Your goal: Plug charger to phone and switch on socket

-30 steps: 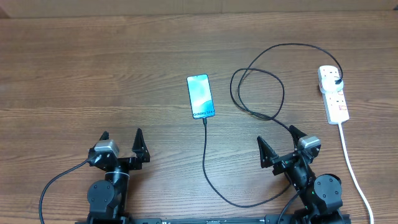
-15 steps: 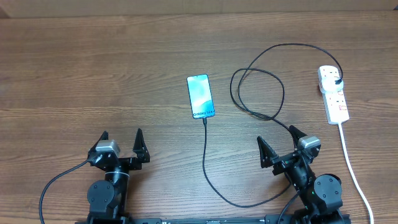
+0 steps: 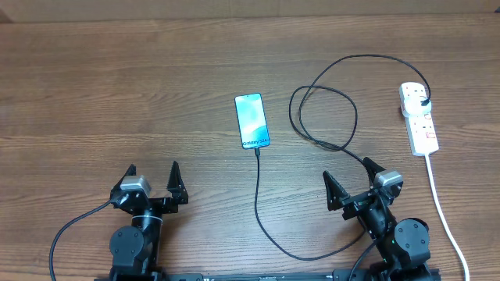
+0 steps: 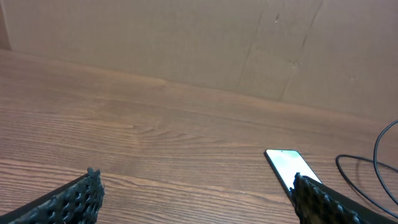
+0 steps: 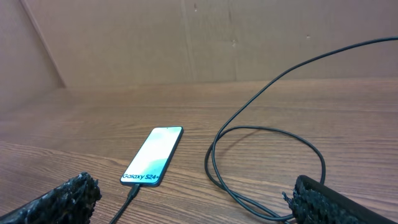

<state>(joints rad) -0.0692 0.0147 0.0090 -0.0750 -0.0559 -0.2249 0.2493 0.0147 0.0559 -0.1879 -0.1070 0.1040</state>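
Note:
The phone [image 3: 252,121] lies flat mid-table with its blue-teal screen lit; it also shows in the right wrist view [image 5: 153,155] and the left wrist view [image 4: 286,168]. The black charger cable [image 3: 258,199] has its connector tip in the phone's near end [image 5: 132,190], loops right [image 3: 324,117] and ends in a white charger plug [image 3: 423,102] seated in the white power strip [image 3: 419,119] at the far right. My left gripper [image 3: 153,181] is open and empty at the near left. My right gripper [image 3: 349,178] is open and empty at the near right, with the cable passing by it.
The strip's thick white cord [image 3: 444,211] runs down the right side past my right arm. A brown cardboard wall [image 5: 205,37] stands along the table's far edge.

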